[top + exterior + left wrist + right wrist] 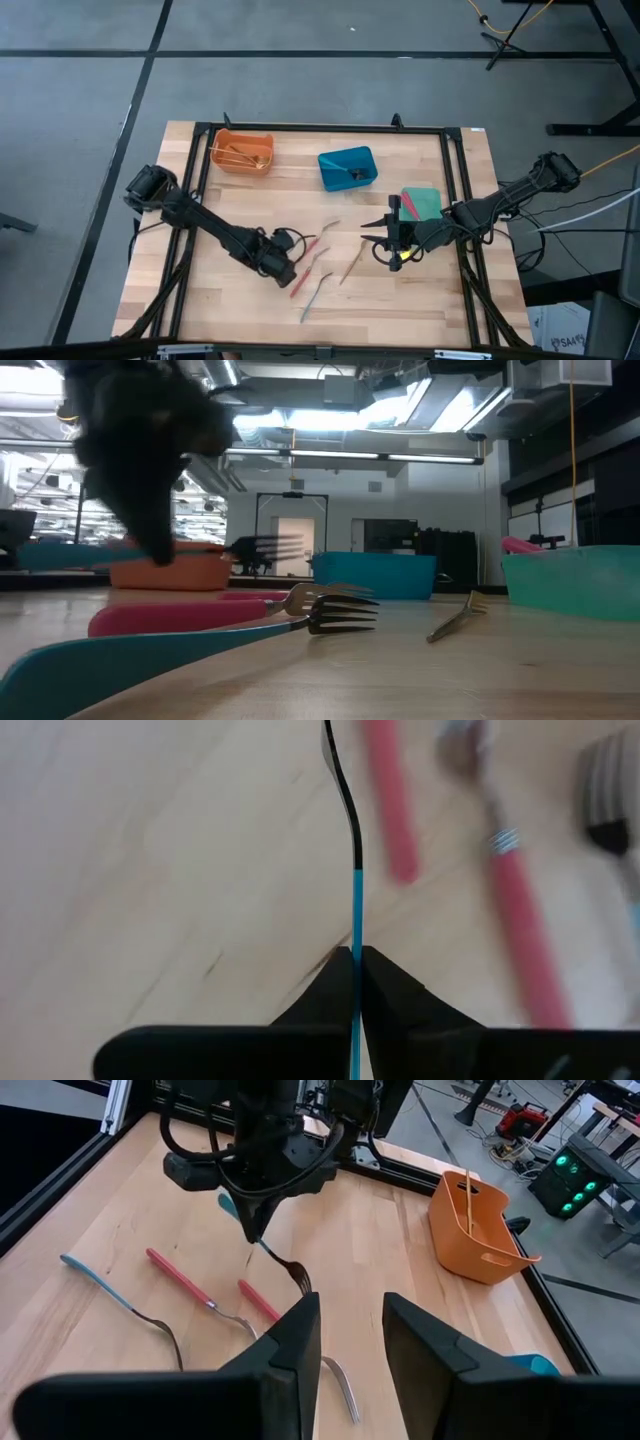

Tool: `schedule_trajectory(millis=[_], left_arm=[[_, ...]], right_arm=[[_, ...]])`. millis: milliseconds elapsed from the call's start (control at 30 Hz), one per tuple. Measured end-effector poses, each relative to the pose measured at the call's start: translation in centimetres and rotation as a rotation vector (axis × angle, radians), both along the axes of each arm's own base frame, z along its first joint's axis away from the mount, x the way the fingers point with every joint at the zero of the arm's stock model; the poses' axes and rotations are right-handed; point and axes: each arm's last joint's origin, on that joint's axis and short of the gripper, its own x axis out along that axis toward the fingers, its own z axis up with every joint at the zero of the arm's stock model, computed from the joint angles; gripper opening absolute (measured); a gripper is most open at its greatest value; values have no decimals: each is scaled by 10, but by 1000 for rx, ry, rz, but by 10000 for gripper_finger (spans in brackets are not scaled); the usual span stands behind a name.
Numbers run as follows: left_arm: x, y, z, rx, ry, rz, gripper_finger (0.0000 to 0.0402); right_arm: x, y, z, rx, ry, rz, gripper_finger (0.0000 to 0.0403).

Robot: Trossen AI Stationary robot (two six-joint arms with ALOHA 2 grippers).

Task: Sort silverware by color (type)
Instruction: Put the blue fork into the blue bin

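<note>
My left gripper point(284, 268) point(355, 952) point(255, 1232) is over the table's middle, shut on a teal-handled fork point(280, 1262). The same fork shows blurred in the low view point(262, 547). Below and around it, lying flat on the wood, are two red-handled forks point(185, 1285) point(262, 1305), a blue-handled fork point(100, 1285) and a gold one point(350, 268). My right gripper point(372, 230) point(350, 1320) is open and empty. It hovers right of the loose forks, pointing toward the left arm. My left gripper pinches the fork's teal handle point(355, 915) between its two shut fingers, near the metal neck. The fingers come from above, pointing down, across the handle. The fork is lifted clear of the table, tines point(298, 1277) about level with the handle's free end point(227, 1204).
Along the far side stand an orange bin point(243, 152) with gold utensils in it and a blue bin point(347, 167) with a utensil in it. A green bin point(424, 204) sits beside my right arm. A black frame point(200, 140) borders the table; bare wood lies at the near left.
</note>
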Motion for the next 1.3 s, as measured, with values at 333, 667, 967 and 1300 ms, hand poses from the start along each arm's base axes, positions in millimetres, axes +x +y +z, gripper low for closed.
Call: schedule_trajectory(millis=[333, 667, 967, 1300], left_arm=[[39, 27, 42, -76, -83, -153, 0], [77, 96, 92, 95, -242, -310, 0], [86, 183, 111, 392, -284, -447, 0], [87, 244, 97, 661, -112, -722, 0]], right_arm=[[4, 2, 12, 58, -121, 2, 101], [4, 2, 13, 17, -130, 18, 101], [4, 2, 13, 16, -129, 18, 101], [4, 2, 12, -5, -116, 24, 101]])
